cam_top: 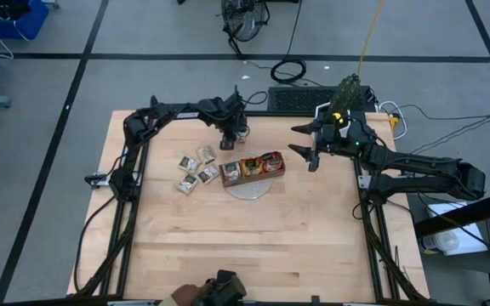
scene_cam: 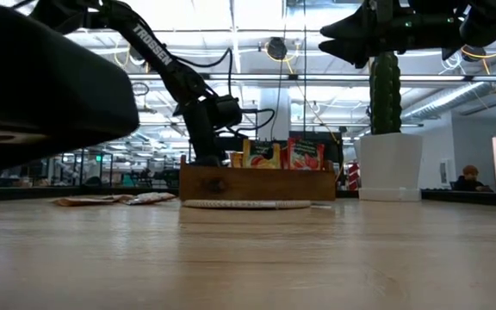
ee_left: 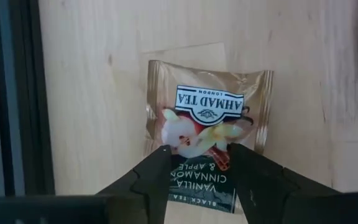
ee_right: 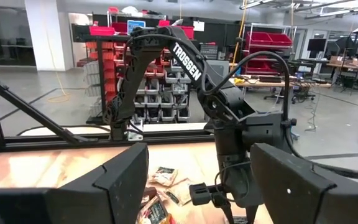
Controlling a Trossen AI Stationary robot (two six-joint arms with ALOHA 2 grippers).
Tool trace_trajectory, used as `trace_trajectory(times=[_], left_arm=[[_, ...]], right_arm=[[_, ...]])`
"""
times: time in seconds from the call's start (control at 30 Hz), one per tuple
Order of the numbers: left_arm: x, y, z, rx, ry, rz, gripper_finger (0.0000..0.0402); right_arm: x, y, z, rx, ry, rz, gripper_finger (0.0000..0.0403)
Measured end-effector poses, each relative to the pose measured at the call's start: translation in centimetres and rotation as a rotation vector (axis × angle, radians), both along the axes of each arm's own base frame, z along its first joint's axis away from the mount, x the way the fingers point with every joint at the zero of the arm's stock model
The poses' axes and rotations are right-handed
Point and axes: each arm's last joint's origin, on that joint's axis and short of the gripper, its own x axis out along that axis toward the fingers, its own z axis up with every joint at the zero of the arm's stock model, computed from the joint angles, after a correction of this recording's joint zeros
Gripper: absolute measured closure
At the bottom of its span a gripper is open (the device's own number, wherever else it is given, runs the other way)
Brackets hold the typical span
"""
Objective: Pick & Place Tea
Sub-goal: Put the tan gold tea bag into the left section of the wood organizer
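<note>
A pale beige tea sachet [ee_left: 207,118] with a dark label lies flat on the wooden table, just beyond the tray's far left corner. My left gripper [ee_left: 201,165] [cam_top: 230,143] points steeply down over it, open, with its fingertips over the sachet's dark end. Several more beige sachets [cam_top: 194,170] lie loose to the left of the brown wooden tray [cam_top: 253,181]. Red sachets [scene_cam: 306,153] and orange-yellow sachets [scene_cam: 263,153] stand in the tray. My right gripper [cam_top: 306,146] hangs open, high above the table to the tray's right. My left gripper comes at the beige sachet from above. Its two fingertips [ee_left: 160,165] stand over the sachet's dark end [ee_left: 201,177]. I cannot tell whether they touch it. The sachet lies flat on the table.
The tray stands on a round white mat [cam_top: 249,190]. A white pot with a cactus [scene_cam: 389,166] stands at the far right of the table. A black box stands just beyond the far edge. The near half of the table is bare wood.
</note>
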Motion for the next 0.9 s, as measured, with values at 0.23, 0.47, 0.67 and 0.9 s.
trace_trajectory(times=[0.23,0.47,0.67,0.9], left_arm=[[0.1,-0.6,-0.3,0.013,0.057,-0.051,0.0322],[0.2,-0.9,-0.3,0.008,0.083,-0.058,0.0398],[0.1,-1.4,0.9,0.102,0.123,-0.048,0.0399],[1.0,0.9,6.0,0.37,0.017,0.24,0.0346]], right_arm=[[0.0,0.0,0.0,0.007,-0.005,0.001,0.0142],[0.0,0.0,0.0,0.019,-0.006,0.003,0.0142],[0.0,0.0,-0.2,0.031,0.015,0.003,0.0142],[0.0,0.0,-0.2,0.032,0.015,0.004,0.0142]])
